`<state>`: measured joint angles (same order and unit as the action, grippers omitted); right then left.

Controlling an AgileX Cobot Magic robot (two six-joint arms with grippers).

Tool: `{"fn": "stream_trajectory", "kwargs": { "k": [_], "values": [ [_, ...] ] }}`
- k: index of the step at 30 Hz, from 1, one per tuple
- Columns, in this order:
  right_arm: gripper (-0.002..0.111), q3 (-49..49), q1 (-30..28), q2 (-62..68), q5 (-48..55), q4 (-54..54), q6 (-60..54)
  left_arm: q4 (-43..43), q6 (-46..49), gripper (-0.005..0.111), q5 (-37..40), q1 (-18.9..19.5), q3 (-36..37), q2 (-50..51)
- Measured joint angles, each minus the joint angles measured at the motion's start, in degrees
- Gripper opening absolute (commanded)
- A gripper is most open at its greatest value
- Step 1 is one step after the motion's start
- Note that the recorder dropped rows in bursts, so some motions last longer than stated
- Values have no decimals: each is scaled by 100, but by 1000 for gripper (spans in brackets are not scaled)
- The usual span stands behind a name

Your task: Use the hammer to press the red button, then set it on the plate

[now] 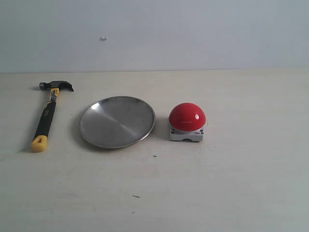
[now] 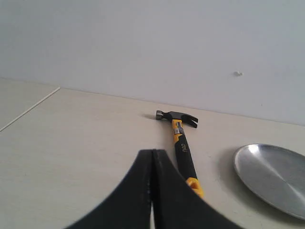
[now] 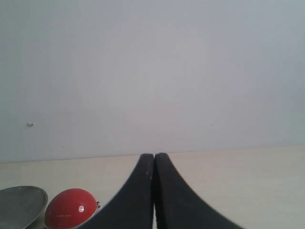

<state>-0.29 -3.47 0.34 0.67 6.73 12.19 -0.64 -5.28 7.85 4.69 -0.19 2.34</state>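
The hammer [image 1: 48, 114] lies flat at the left of the table, dark head toward the wall, yellow end cap toward the front. To its right sits the silver plate [image 1: 117, 122], and right of that the red button [image 1: 187, 117] on its grey-white base. Neither gripper shows in the exterior view. In the left wrist view my left gripper [image 2: 153, 153] is shut and empty, with the hammer [image 2: 180, 148] just beyond it and the plate [image 2: 274, 177] off to one side. My right gripper [image 3: 154, 156] is shut and empty, with the red button [image 3: 70, 208] and the plate's rim [image 3: 19, 205] beside it.
A pale wall [image 1: 154, 34] rises behind the light wooden table [image 1: 193, 183]. A small mark [image 1: 103, 38] sits on the wall. In the left wrist view the table's edge [image 2: 28, 109] runs off at one side.
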Motion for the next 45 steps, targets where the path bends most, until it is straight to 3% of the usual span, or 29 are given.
{"fn": "stream_trajectory", "kwargs": {
  "k": [15, 19, 23, 29, 36, 45],
  "values": [
    [0, 0, 0, 0, 0, 0, 0, 0, 76, 0, -32, 0, 0, 0],
    [0, 0, 0, 0, 0, 0, 0, 0, -47, 0, -785, 0, 17, 0],
    [0, 0, 0, 0, 0, 0, 0, 0, -719, 0, -895, 0, 17, 0],
    [0, 0, 0, 0, 0, 0, 0, 0, -1330, 0, -653, 0, 17, 0],
    [0, 0, 0, 0, 0, 0, 0, 0, -1331, 0, -61, 0, 17, 0],
    [0, 0, 0, 0, 0, 0, 0, 0, -1208, 0, -37, 0, 17, 0]
  ]
}}
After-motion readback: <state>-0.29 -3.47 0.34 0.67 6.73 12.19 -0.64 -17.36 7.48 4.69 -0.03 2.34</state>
